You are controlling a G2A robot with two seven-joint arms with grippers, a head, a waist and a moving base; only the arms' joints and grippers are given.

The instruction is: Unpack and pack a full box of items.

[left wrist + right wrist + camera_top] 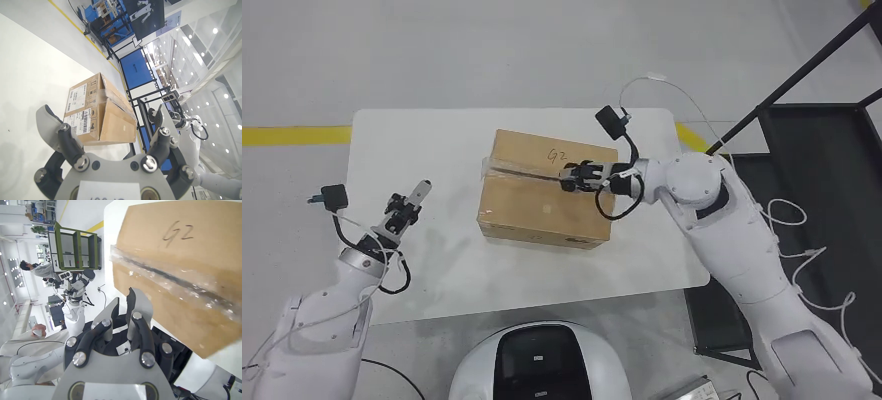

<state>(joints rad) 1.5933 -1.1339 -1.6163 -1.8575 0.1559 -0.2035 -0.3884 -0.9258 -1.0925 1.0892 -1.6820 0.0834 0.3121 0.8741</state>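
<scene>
At the middle of the table [422, 140], the box [532, 215] is set, its tape [170, 275] in place. With the right claw [567, 180] pinched together over the seam and the left claw [414, 197] spread, well aside, the unbraced box could be dragged.

one cardboard box [542, 195], one white table [412, 150]

Left gripper [103, 111] spread wide; right gripper [123, 300] pinched closed
</scene>
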